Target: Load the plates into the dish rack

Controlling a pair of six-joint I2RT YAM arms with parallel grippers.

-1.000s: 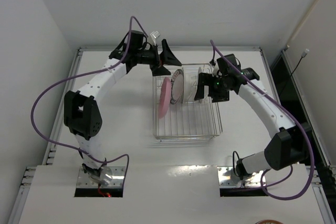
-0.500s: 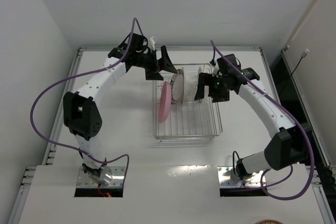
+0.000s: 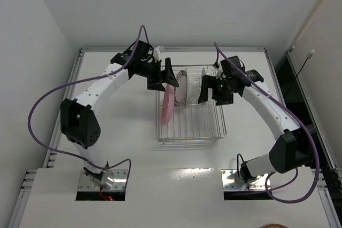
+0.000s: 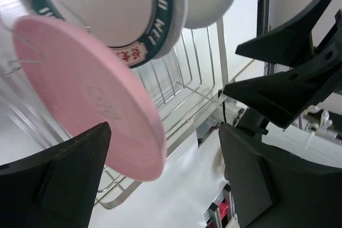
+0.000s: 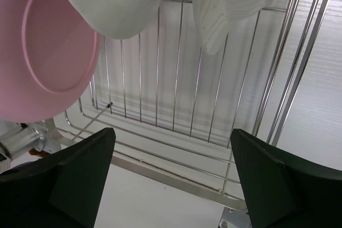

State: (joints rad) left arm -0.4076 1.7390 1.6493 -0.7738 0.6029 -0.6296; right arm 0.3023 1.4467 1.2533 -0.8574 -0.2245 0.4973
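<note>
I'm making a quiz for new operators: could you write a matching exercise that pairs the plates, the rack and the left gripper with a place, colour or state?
1. pink plate
2. patterned-rim plate
3. left gripper
4. dish rack

A. silver wire
B. open, holding nothing
C. leftmost in the rack, leaning
D. standing just right of the pink one

Pairs: 1-C, 2-D, 3-B, 4-A

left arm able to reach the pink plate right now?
Probably yes: the left gripper hangs open beside the pink plate, whose near face and rim are bare; the patterned-rim plate stands behind.
</note>
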